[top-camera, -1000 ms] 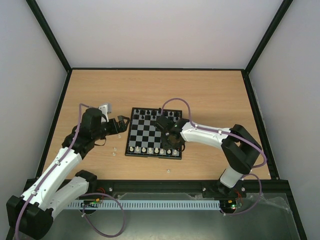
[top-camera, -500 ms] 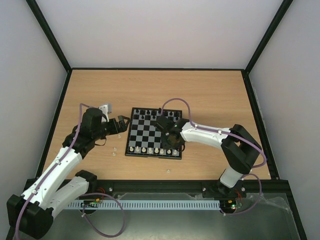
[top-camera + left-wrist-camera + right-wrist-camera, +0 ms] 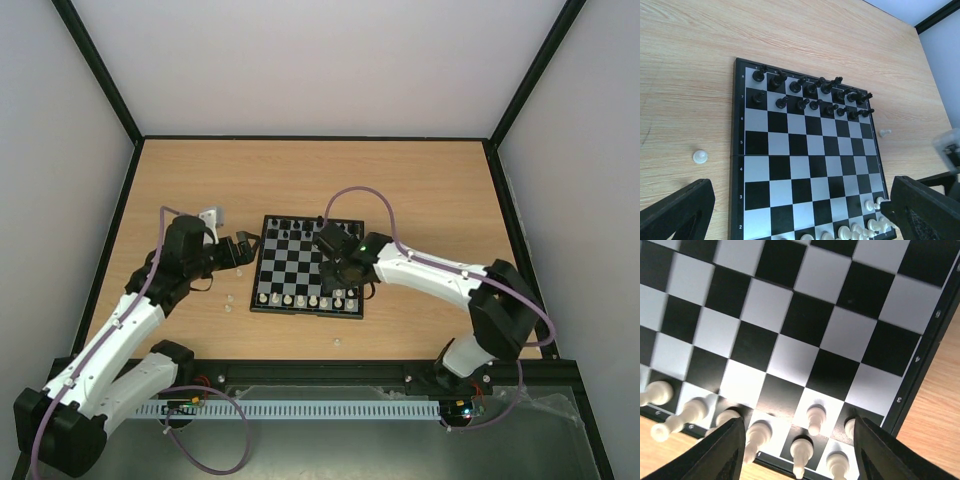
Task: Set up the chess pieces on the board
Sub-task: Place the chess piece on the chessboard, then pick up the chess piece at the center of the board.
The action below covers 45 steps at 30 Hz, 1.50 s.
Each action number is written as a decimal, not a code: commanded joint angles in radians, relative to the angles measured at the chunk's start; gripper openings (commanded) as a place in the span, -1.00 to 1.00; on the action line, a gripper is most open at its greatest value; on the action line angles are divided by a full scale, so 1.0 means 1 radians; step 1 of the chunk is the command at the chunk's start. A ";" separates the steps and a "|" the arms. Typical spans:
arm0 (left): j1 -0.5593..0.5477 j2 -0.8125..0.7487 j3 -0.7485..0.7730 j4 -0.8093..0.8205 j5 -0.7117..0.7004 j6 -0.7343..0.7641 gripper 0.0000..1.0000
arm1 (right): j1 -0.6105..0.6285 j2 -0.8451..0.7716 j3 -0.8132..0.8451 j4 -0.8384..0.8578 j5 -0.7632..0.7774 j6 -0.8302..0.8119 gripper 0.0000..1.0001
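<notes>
Right gripper point(image 3: 799, 426) parted over the white corner of the board point(image 3: 297, 266); left gripper point(image 3: 247, 248) spread wide, empty, just beside the board's left edge.

The board, a flat black-and-pale chequer in a thin black frame, lies on the wood-grain table point(image 3: 420, 190). Small turned white pieces point(image 3: 814, 418) stand between the right gripper's blunt black fingers point(image 3: 722, 452), none gripped (one close against a finger). Glossy black pieces point(image 3: 810, 92) fill the two far rows.

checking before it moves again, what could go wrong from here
The right hand hangs low with its fingers astride tightly packed white pieces at a corner of the board; a sideways swing could topple them. A loose white piece lies on the table by the left hand, which might knock it away.
</notes>
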<state>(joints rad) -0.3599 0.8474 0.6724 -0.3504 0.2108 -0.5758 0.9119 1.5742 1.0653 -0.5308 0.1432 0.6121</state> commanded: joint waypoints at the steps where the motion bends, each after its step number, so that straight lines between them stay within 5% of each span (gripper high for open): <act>1: -0.004 0.012 0.003 0.014 0.026 0.010 0.98 | 0.005 -0.079 0.028 -0.042 0.020 -0.003 0.31; 8: -0.004 0.048 0.016 0.019 0.034 0.025 0.98 | 0.006 -0.175 -0.003 -0.021 0.020 -0.017 0.99; 20: -0.014 0.073 0.015 0.037 0.046 0.016 0.98 | 0.006 -0.319 -0.102 0.004 -0.040 -0.054 0.97; 30: -0.020 0.024 0.007 -0.009 0.006 0.002 0.98 | -0.001 -0.374 -0.170 0.037 0.065 -0.002 0.97; 34: -0.020 -0.008 -0.033 0.013 0.015 -0.013 0.98 | -0.068 -0.363 -0.142 -0.009 0.167 0.017 0.97; 45: -0.024 -0.060 -0.053 0.018 0.065 -0.012 0.98 | -0.356 -0.112 -0.038 0.017 0.061 -0.070 1.00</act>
<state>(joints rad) -0.3779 0.8112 0.6296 -0.3359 0.2420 -0.5873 0.5907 1.3640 0.9623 -0.4904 0.2287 0.5804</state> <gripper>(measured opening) 0.991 0.990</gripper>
